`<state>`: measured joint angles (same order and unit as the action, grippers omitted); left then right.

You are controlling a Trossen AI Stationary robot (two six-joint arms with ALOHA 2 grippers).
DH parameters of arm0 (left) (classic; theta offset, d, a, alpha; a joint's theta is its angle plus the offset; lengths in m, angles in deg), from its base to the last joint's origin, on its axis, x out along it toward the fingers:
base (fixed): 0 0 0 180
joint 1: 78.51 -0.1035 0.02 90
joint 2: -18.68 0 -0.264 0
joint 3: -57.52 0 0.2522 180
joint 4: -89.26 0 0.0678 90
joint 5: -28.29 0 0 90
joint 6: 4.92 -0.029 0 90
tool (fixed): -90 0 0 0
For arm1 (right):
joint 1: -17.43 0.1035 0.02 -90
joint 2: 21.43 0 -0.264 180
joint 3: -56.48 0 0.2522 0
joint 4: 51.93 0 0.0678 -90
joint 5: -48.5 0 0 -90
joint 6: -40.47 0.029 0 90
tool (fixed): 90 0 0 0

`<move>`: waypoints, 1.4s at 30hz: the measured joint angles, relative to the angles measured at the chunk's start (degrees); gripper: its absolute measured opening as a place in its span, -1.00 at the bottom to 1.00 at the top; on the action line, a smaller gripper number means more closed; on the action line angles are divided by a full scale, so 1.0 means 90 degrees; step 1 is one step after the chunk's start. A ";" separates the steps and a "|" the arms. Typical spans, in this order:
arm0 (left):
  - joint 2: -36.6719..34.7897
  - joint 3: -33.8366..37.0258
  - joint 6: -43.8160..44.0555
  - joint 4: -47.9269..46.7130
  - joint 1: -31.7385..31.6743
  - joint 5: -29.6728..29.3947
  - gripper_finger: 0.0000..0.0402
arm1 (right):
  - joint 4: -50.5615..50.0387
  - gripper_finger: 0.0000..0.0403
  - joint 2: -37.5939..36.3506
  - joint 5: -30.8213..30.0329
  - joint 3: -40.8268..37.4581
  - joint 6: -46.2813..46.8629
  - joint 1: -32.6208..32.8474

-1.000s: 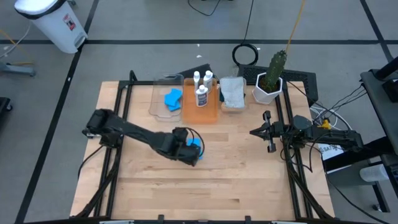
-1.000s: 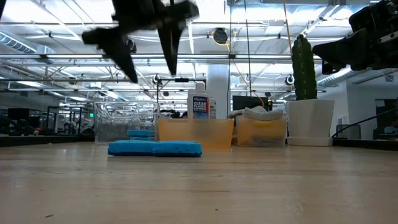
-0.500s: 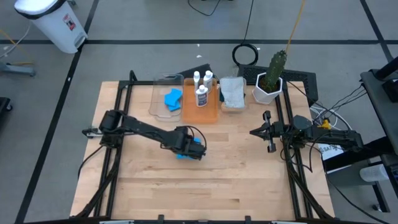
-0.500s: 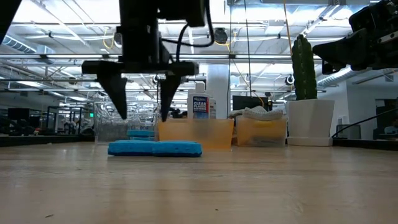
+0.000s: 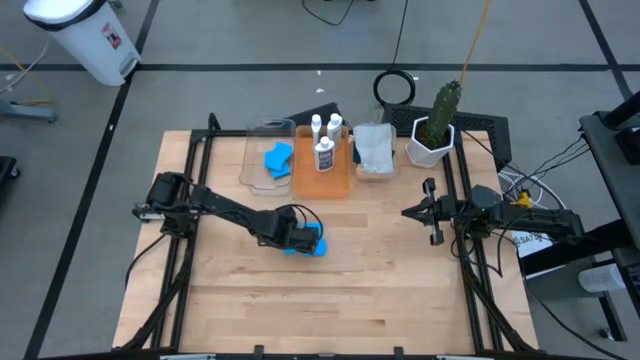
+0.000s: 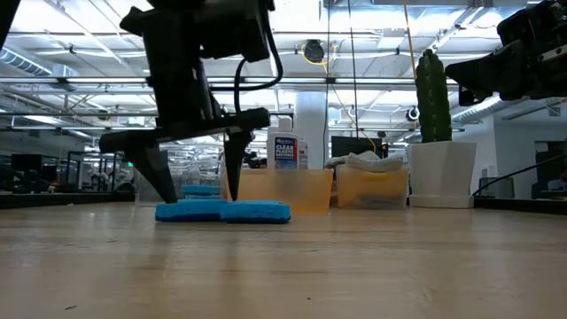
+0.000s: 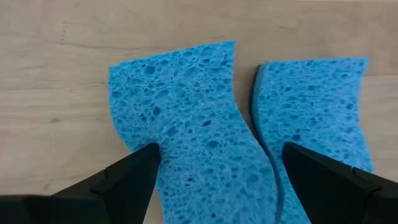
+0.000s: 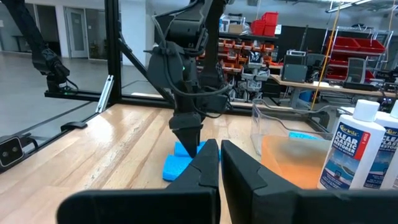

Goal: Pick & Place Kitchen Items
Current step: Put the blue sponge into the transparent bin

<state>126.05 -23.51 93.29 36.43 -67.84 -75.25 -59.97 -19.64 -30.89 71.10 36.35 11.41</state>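
- On the wooden tabletop [image 5: 380, 290], near its middle, two bright blue sponges [image 5: 308, 243] lie flat side by side, their edges almost touching.
- The left tool [image 6: 197, 182] stands over them, open wide, fingertips [image 7: 134, 171] down at sponge level; one finger sits at the outer edge of one sponge, the other over the neighbouring sponge.
- The right tool [image 5: 430, 212] waits near the tabletop's right edge, raised and closed on nothing.
- At the far side, a clear bin [image 5: 256, 160] holds two more blue sponges [image 5: 278, 159], an orange bin [image 5: 336, 180] holds white labelled bottles [image 5: 324, 153], and a pale cloth [image 5: 374, 148] fills the next bin beside a potted cactus [image 5: 435, 128].
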 joint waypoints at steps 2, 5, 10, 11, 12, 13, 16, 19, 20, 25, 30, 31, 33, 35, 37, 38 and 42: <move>0.0020 0.0006 -0.0002 0.0002 -0.0013 -0.0010 0.73 | 0.0000 -1.00 -0.0001 0.0000 0.0000 0.0000 0.0002; 0.0018 0.0008 -0.0077 -0.0066 -0.0014 0.0008 0.73 | 0.0000 -1.00 0.0001 0.0000 -0.0002 0.0000 0.0001; -0.0055 0.0011 -0.0242 -0.0727 -0.0001 0.0606 0.73 | 0.0000 -1.00 0.0001 0.0000 0.0000 0.0000 0.0001; -0.0079 0.0011 -0.0263 -0.0875 0.0015 0.0757 0.73 | -0.0002 -1.00 0.0001 0.0000 0.0000 0.0000 0.0002; -0.0097 0.0013 -0.0291 -0.0979 0.0034 0.0913 0.73 | -0.0002 -1.00 0.0001 -0.0001 -0.0002 0.0000 0.0000; -0.0118 0.0020 -0.0284 -0.1021 0.0055 0.1015 0.73 | 0.0000 -1.00 -0.0001 0.0000 -0.0001 0.0000 0.0001; -0.0307 0.0027 -0.0224 -0.1001 0.0143 0.0986 0.73 | 0.0000 -1.00 0.0001 -0.0001 0.0000 0.0000 0.0000; -0.0581 -0.0014 -0.0086 -0.0994 0.0245 0.0686 0.73 | 0.0000 -1.00 0.0001 0.0000 -0.0001 0.0000 0.0001; -0.0665 -0.0016 0.0006 -0.1019 0.0272 0.0610 0.73 | 0.0000 -1.00 0.0001 0.0000 0.0000 0.0000 0.0002; -0.0761 -0.0019 0.0798 -0.1594 0.0438 0.0477 0.73 | 0.0000 -1.00 0.0001 0.0000 -0.0001 0.0000 0.0001; -0.0670 0.0050 0.1112 -0.1549 0.0545 0.0386 0.73 | 0.0002 -1.00 -0.0001 0.0000 -0.0002 0.0000 0.0002; -0.0674 0.0057 0.1154 -0.1526 0.0545 0.0298 0.73 | 0.0000 -1.00 0.0001 0.0000 0.0000 0.0000 0.0001; -0.0676 0.0073 0.1248 -0.1539 0.0545 0.0143 0.73 | 0.0000 -1.00 -0.0001 0.0000 0.0000 0.0000 0.0002; -0.0674 0.0076 0.1298 -0.1595 0.0530 0.0144 0.73 | 0.0000 -1.00 0.0001 0.0000 0.0000 0.0000 0.0002; -0.0677 0.0076 0.1295 -0.1646 0.0518 0.0155 0.73 | 0.0000 -1.00 -0.0001 0.0000 0.0000 0.0000 0.0001; -0.0674 0.0076 0.1298 -0.1655 0.0516 0.0152 0.73 | 0.0000 -1.00 0.0001 0.0000 0.0000 0.0000 0.0002; -0.0674 0.0076 0.1314 -0.1652 0.0516 0.0112 0.73 | 0.0000 -1.00 0.0001 0.0000 0.0000 0.0000 0.0000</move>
<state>119.98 -22.83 105.12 21.56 -63.20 -74.24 -59.97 -19.63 -30.89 71.10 36.35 11.41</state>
